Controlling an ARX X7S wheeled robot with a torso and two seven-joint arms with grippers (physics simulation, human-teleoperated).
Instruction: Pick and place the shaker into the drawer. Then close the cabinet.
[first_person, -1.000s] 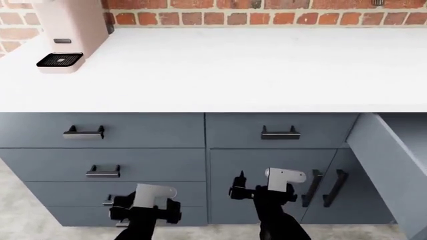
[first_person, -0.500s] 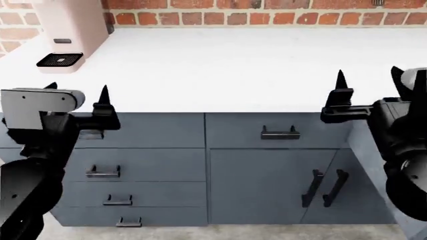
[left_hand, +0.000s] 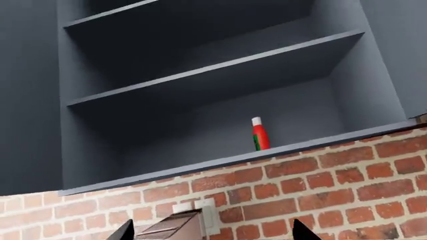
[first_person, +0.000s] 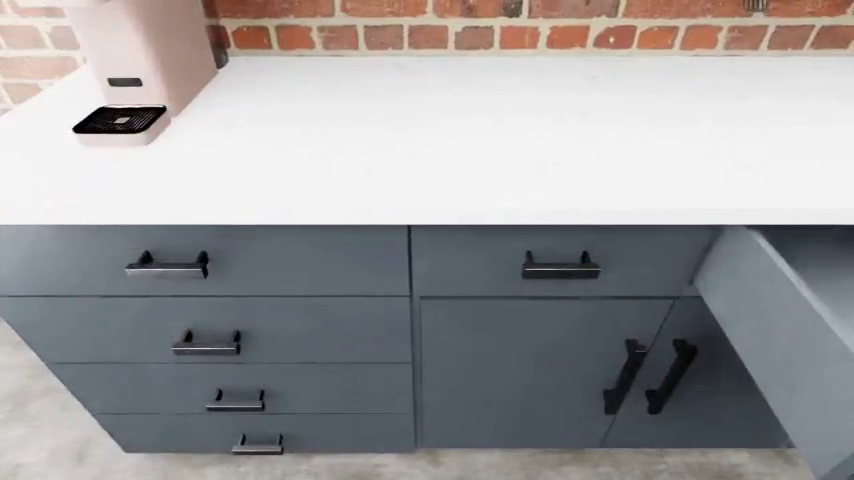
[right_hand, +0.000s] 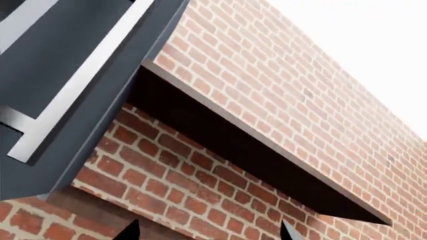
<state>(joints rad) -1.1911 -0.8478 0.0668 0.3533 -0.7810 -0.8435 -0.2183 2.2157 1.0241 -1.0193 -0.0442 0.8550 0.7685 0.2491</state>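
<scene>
Searching for the shaker (left_hand: 259, 134) on an upper shelf (left_hand: 267, 152), both my fingers (left_hand: 300, 231) spread wide and empty; nothing placed, drawer (first_person: 787, 320) open.

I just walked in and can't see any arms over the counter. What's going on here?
Nothing is being handled right now. Both arms are lifted out of the head view: the left gripper points up at open wall shelves holding a red and green bottle, the right gripper at a brick wall under a wall unit. Both look open and empty. Below, the cabinet has one drawer pulled out at the right. No shaker shows on the worktop.
</scene>
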